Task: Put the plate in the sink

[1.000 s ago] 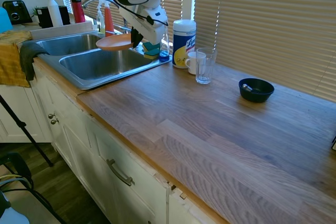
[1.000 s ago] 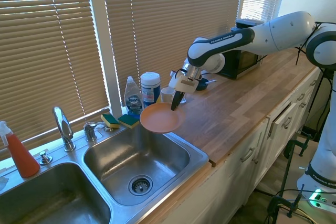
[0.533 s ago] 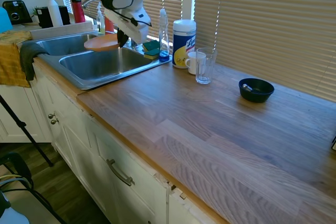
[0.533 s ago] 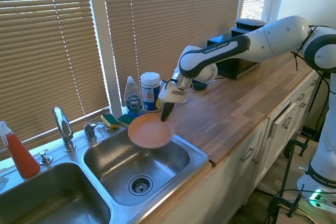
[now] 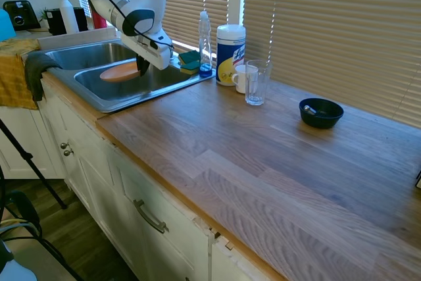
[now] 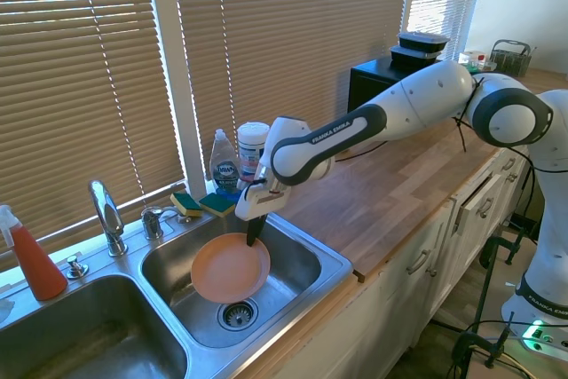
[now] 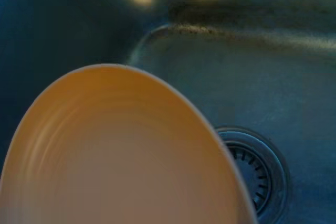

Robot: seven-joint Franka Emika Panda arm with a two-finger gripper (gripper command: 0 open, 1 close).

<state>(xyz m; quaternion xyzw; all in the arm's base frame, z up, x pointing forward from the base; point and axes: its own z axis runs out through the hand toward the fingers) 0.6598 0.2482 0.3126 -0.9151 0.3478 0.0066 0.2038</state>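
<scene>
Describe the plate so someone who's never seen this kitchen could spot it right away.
Find the steel double sink under the window blinds. Inside the basin nearer the wooden counter, the pincer holds the plate by its rim, above the drain. It is round, shallow, salmon-pink.

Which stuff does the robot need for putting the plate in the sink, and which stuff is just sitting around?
Needed:
plate, held by its edge in the gripper
sink, basin with the drain

Just sitting around:
sponges
dish soap bottle
wipes tub
white mug
drinking glass
dark bowl
red spray bottle
</scene>
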